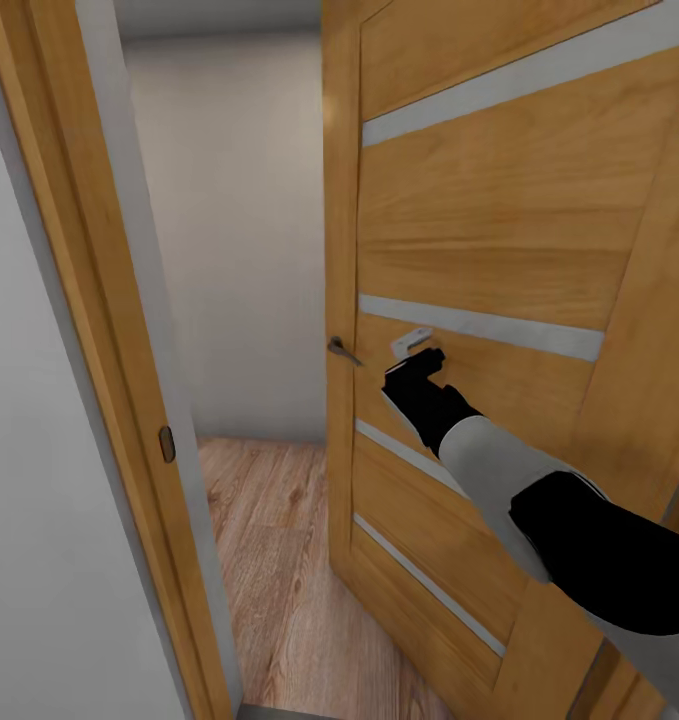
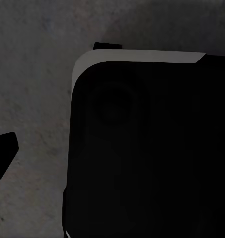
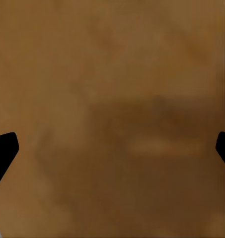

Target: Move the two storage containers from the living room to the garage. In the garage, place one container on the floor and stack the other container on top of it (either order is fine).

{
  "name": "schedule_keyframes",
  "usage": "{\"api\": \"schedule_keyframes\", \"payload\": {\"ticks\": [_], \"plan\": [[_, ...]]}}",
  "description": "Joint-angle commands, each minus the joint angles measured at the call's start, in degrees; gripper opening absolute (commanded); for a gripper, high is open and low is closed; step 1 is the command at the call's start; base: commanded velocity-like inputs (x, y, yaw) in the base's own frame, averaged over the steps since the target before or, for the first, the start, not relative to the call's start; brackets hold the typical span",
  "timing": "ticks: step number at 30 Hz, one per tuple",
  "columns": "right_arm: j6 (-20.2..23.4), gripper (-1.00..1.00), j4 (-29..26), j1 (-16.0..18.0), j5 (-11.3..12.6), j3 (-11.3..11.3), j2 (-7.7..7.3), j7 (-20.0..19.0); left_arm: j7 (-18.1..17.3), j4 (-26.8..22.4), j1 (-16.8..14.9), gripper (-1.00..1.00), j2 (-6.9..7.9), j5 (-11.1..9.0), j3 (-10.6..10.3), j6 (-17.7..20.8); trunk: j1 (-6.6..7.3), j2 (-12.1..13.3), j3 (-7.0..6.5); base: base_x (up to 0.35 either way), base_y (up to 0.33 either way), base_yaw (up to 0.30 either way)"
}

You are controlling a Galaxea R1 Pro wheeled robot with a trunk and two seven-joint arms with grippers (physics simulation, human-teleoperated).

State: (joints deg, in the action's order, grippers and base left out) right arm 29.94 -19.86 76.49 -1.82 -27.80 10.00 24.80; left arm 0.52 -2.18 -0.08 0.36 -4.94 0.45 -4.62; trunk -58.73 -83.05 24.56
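The two storage containers are out of view. My right gripper (image 1: 419, 355) reaches forward against the face of a wooden door (image 1: 479, 230), just right of its metal lever handle (image 1: 344, 351). In the right wrist view the wood (image 3: 112, 99) is very close, and the black fingertips (image 3: 4, 148) stand far apart with nothing between them. In the left wrist view one black fingertip (image 2: 3, 148) shows at the picture's edge, over rough grey concrete floor (image 2: 37, 74) and beside my own black body (image 2: 152, 148).
The door stands partly open, leaving a narrow gap. Through it I see light wood plank flooring (image 1: 269, 530) and a pale wall (image 1: 229, 200). The wooden door frame (image 1: 99, 350) with its latch plate (image 1: 167, 443) bounds the gap on the left.
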Motion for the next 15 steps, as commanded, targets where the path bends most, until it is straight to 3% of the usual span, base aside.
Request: {"api": "schedule_keyframes", "payload": {"ticks": [1,6,10,15], "plan": [[0.6,1.00,-0.1,0.1,-0.3,-0.3,0.00,0.4,0.0,0.0,0.0,1.00,0.00,-0.5,0.0,-0.1,0.00,0.0,0.06,0.000,0.000,0.000],[1.3,1.00,-4.7,0.0,-0.1,-0.2,0.00,0.4,0.0,0.0,0.0,1.00,0.00,-0.5,0.0,-0.1,0.00,0.0,0.06,0.000,0.000,0.000],[6.3,1.00,-13.0,-0.4,0.2,-0.1,0.00,-0.1,0.1,0.0,0.0,1.00,0.00,-0.5,0.0,-0.1,0.00,0.0,0.06,0.000,0.000,0.000],[8.4,1.00,-15.2,-0.6,1.6,0.0,0.00,-1.4,0.1,0.0,0.0,1.00,0.00,-0.5,0.0,-0.1,0.00,0.0,0.06,0.000,0.000,0.000]]}}
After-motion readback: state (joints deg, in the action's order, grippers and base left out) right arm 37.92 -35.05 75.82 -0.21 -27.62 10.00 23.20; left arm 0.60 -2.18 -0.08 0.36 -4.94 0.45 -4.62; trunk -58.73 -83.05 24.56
